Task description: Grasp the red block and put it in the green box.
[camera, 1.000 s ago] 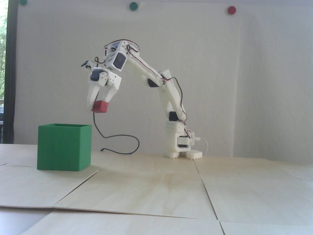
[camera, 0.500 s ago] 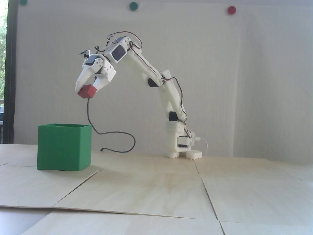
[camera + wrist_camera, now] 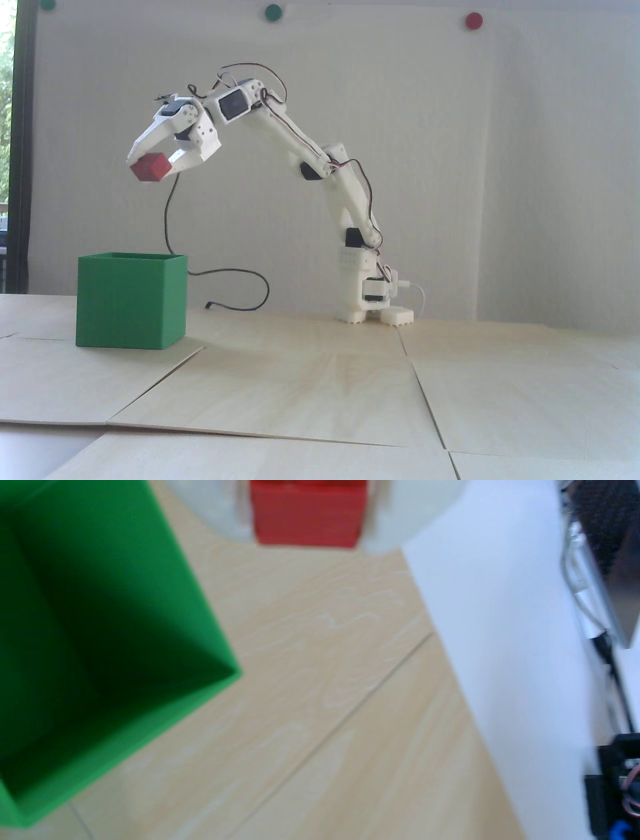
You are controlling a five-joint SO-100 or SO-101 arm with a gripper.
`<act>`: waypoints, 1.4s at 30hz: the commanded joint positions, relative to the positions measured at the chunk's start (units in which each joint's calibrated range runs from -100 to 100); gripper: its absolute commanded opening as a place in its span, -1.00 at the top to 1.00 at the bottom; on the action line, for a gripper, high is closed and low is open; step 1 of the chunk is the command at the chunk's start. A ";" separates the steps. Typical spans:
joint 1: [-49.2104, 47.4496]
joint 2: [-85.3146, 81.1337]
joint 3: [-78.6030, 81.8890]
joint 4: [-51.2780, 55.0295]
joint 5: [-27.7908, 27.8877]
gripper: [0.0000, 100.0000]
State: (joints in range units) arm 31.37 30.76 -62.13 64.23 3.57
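Observation:
The red block hangs in the air, clamped between the white fingers of my gripper, which is shut on it. In the fixed view it sits high above the green box, roughly over the box's right half. In the wrist view the red block is at the top edge between two blurred white fingers, with my gripper closed around it. The green box fills the left side there, its open dark inside showing, offset to the left of the block.
A black cable trails from the gripper down behind the box to the pale wooden table. The arm's base stands at the back centre. Wall dots are high up. A white surface with dark equipment borders the wrist view's right.
The gripper has risen and swung left with the red block, from beside the box's right edge to a spot above the box. The gripper tilted more toward horizontal.

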 commanded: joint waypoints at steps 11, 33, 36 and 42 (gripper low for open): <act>0.67 4.10 -5.30 -0.31 6.06 0.52; -6.40 3.39 -11.52 35.44 3.14 0.96; -6.56 3.39 -11.52 35.35 -2.22 0.96; -6.88 3.31 -12.31 34.93 1.17 0.96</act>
State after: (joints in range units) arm 25.18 36.74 -69.65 97.59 0.23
